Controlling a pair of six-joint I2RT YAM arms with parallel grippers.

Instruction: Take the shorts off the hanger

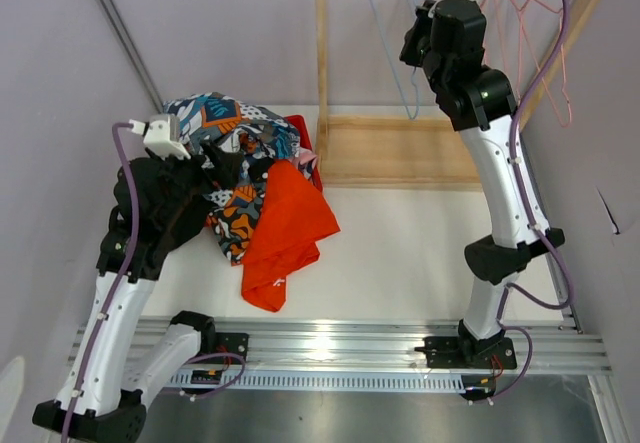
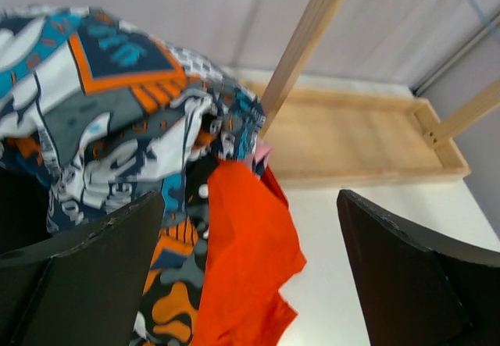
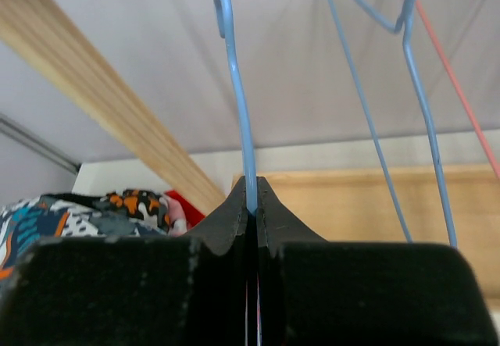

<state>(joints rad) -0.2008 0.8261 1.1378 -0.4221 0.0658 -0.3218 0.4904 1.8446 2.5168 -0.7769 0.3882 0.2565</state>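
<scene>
Shorts are lying heaped at the left. The right pincer is clenching the blue hanger and the left pincer is gaping; I'd be releasing that wire gently.

The white table lies open to the right of the heap of shorts. Behind it the wooden rack and its low tray bar the way. A blue hanger and pink hangers dangle across the gap between the posts.
</scene>
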